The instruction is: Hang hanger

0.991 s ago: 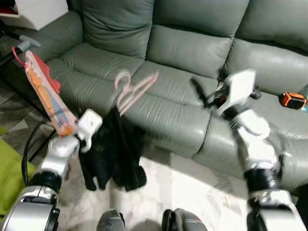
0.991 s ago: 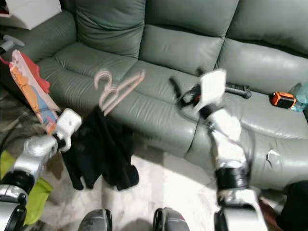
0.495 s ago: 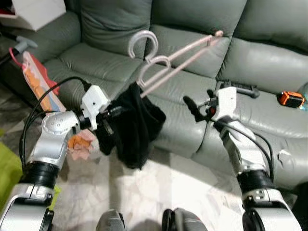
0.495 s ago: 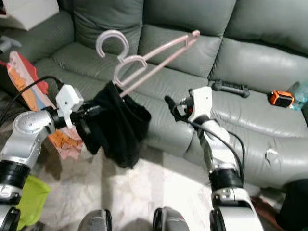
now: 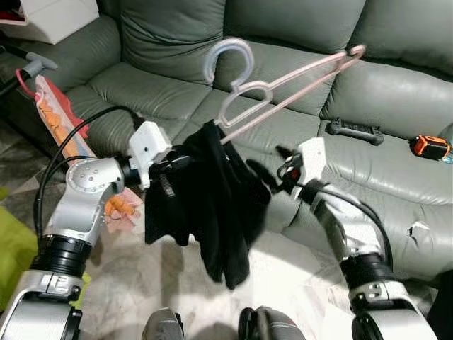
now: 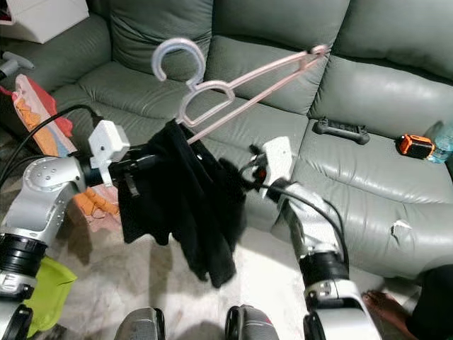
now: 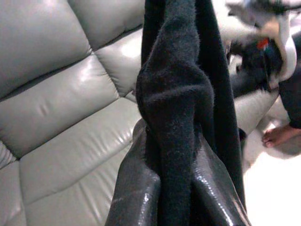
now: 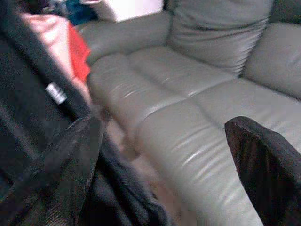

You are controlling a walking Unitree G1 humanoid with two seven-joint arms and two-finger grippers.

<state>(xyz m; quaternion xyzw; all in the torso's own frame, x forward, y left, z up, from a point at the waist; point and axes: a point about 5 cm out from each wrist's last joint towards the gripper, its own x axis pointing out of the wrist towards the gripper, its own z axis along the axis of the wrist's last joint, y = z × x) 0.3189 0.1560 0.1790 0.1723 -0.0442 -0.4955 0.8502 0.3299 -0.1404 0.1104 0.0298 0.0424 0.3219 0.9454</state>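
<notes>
left gripper clamps garment, raised | right gripper fingers apart, nearer

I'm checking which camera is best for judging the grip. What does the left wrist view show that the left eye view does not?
The left wrist view shows, close up, the left end effector with both black fingers pinched on a fold of the black garment, and a bare foot on the floor.

The left eye view shows the pink hanger sticking up from the garment, the orange tool and the black handle on the sofa seat.

Both show the garment, the grey sofa and the right end effector.
</notes>
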